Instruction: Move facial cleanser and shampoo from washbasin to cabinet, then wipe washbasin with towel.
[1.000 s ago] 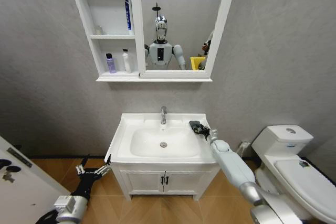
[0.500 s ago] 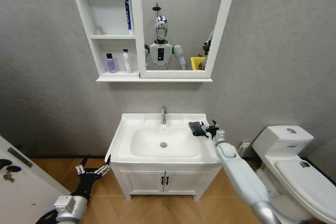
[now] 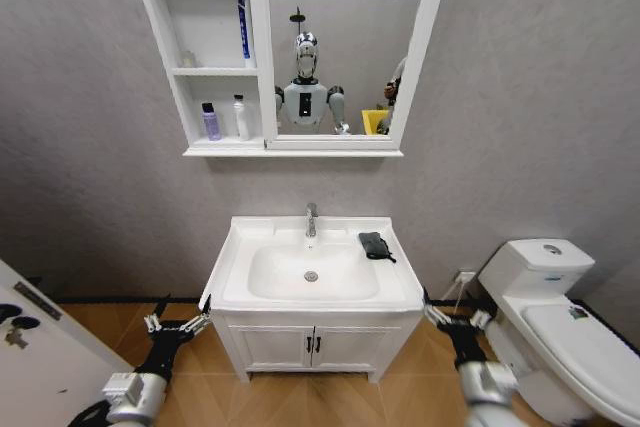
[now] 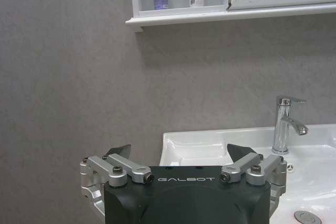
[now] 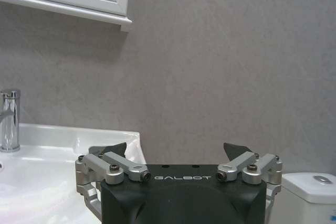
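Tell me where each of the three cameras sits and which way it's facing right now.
Head view: on the head, looking down at the washbasin, cabinet and towel; both hands low, left hand, right hand.
Left wrist view: behind the open left hand, facing the tap.
Right wrist view: behind the open right hand, facing the wall.
Shared: tap and washbasin.

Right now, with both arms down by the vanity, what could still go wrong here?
1. The towel lies bunched at the back right corner of the washbasin, by the rim, so a nudge might push it off.
2. The right gripper hangs open, low between the basin and the toilet; raising it could clip either one. The left gripper is open too.
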Controlling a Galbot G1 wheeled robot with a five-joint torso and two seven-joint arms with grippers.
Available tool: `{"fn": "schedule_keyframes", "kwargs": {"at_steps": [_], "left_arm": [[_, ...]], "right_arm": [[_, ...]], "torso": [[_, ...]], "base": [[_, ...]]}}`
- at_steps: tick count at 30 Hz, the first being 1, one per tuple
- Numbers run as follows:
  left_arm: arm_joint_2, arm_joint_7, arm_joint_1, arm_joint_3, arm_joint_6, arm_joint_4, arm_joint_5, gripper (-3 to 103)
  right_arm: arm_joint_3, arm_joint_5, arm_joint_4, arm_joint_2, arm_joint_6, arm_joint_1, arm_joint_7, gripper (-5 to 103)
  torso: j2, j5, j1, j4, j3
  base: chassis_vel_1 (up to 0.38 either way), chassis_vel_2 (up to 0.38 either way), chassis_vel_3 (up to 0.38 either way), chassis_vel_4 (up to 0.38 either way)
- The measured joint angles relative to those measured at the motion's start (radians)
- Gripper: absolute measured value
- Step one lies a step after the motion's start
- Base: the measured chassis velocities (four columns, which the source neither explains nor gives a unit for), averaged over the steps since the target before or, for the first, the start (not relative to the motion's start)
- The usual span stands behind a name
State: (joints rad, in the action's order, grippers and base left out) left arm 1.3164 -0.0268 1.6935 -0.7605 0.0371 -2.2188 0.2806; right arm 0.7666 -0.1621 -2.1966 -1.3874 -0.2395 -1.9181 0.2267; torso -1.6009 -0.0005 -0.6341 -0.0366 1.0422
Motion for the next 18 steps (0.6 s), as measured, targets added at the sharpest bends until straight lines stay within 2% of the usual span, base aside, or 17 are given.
{"fn": "schedule_keyframes", "kwargs": {"at_steps": [2, 4, 10, 16, 18], "left_arm": [[0.000, 0.000, 0.000, 0.000, 0.000, 0.000, 0.000, 100], [0.000, 0.000, 0.000, 0.000, 0.000, 0.000, 0.000, 100], [0.000, 0.000, 0.000, 0.000, 0.000, 0.000, 0.000, 100], [0.000, 0.000, 0.000, 0.000, 0.000, 0.000, 0.000, 100], [0.000, 0.000, 0.000, 0.000, 0.000, 0.000, 0.000, 100]], "right_arm": [[-0.007, 0.037, -0.008, -0.008, -0.046, -0.055, 0.030, 100], [-0.017, 0.045, -0.008, -0.006, -0.053, -0.061, 0.035, 100], [-0.045, 0.046, -0.016, -0.012, -0.038, -0.060, 0.042, 100], [-0.062, 0.012, -0.092, -0.015, 0.043, -0.054, 0.042, 100], [-0.048, -0.003, -0.144, -0.007, 0.116, -0.028, 0.037, 100]], "torso": [[0.000, 0.0002, 0.000, -0.0003, 0.000], [0.000, 0.0005, 0.000, -0.0011, 0.000], [0.000, 0.0008, -0.001, -0.0006, 0.000], [0.000, 0.0005, 0.000, -0.0003, 0.000], [0.000, 0.0004, -0.001, -0.0003, 0.000]], "base": [[0.000, 0.000, 0.000, 0.000], [0.000, 0.000, 0.000, 0.000], [0.000, 0.000, 0.000, 0.000], [0.000, 0.000, 0.000, 0.000], [0.000, 0.000, 0.000, 0.000]]}}
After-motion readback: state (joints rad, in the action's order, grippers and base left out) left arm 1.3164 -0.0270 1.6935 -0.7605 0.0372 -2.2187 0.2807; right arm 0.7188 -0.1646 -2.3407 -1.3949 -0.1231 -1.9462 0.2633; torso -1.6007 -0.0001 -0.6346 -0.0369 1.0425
